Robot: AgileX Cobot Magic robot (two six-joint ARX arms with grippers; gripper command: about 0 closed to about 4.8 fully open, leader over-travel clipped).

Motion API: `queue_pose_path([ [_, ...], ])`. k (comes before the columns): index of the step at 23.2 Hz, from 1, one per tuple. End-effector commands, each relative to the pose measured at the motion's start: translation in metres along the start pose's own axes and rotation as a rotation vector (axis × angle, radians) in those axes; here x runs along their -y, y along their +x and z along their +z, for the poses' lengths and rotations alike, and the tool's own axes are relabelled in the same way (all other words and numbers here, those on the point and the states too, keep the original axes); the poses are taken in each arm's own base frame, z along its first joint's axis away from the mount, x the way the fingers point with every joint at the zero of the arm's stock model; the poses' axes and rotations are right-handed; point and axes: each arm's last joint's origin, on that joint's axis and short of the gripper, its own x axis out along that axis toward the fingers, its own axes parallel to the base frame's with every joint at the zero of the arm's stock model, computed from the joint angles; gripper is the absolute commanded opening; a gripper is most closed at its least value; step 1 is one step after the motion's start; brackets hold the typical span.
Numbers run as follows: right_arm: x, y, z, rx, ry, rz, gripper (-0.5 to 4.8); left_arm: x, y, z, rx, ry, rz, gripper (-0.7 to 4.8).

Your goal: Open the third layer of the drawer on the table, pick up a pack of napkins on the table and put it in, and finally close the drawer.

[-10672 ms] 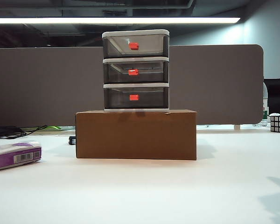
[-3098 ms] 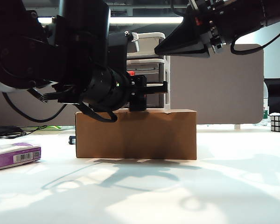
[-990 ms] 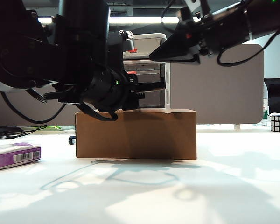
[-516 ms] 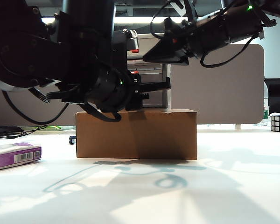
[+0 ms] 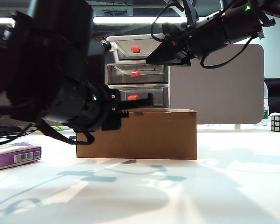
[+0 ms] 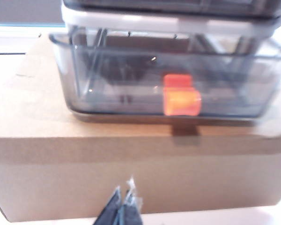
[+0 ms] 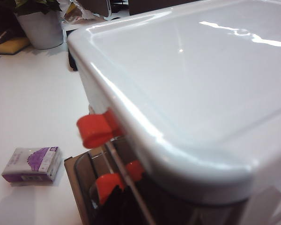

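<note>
The drawer [image 5: 144, 60] stands on a brown cardboard box [image 5: 144, 135]. Its third layer [image 6: 117, 89], smoky grey with a red handle [image 6: 180, 101], sticks out past the white frame. My left gripper [image 6: 124, 197] is shut and empty, low in front of the box and back from that handle; in the exterior view the left gripper [image 5: 148, 99] points at the lowest tier. My right gripper [image 5: 150, 59] hangs at the cabinet's upper right corner; its dark jaws are shut and empty. The pack of napkins [image 5: 16, 155] lies on the table [image 5: 214, 186] at the far left, and also shows as the purple-and-white pack of napkins [image 7: 33, 164].
A grey partition [image 5: 214, 84] runs behind the cabinet. A Rubik's cube [image 5: 279, 123] sits at the far right edge, black cables [image 5: 9, 130] at the far left. A plant pot [image 7: 37, 28] stands beyond the cabinet.
My left arm has drawn back to the left, uncovering the cabinet's three fronts, and the lowest drawer has come out. The right arm has risen near the cabinet top.
</note>
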Motion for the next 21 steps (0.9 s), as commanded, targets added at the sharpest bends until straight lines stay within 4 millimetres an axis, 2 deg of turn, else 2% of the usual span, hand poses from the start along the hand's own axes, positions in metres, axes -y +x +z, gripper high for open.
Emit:
queue_pose_path([
  [1, 0.001, 0.000, 0.004, 0.019, -0.010, -0.013, -0.06, 0.003, -0.013, 0.002, 0.023, -0.026, -0.008, -0.06],
  [5, 0.000, 0.000, 0.004, 0.016, -0.005, -0.007, -0.06, 0.006, -0.018, 0.012, 0.103, -0.092, -0.047, 0.05],
  [6, 0.000, 0.000, 0.004, 0.015, -0.003, -0.004, -0.06, 0.006, -0.014, 0.015, 0.117, -0.094, -0.040, 0.69],
  [8, 0.000, 0.000, 0.004, 0.016, -0.001, -0.002, -0.06, 0.008, -0.008, 0.019, 0.114, -0.066, -0.068, 1.22],
  [12, 0.000, 0.000, 0.004, 0.016, -0.001, -0.002, -0.06, 0.019, 0.009, 0.030, 0.081, 0.004, -0.082, 1.42],
  [16, 0.000, 0.000, 0.004, 0.016, -0.001, -0.002, -0.06, 0.026, 0.018, 0.030, 0.078, 0.017, -0.081, 1.64],
  [21, 0.000, 0.000, 0.004, 0.015, -0.001, 0.002, -0.06, 0.027, 0.020, 0.028, 0.069, 0.027, -0.052, 1.66],
])
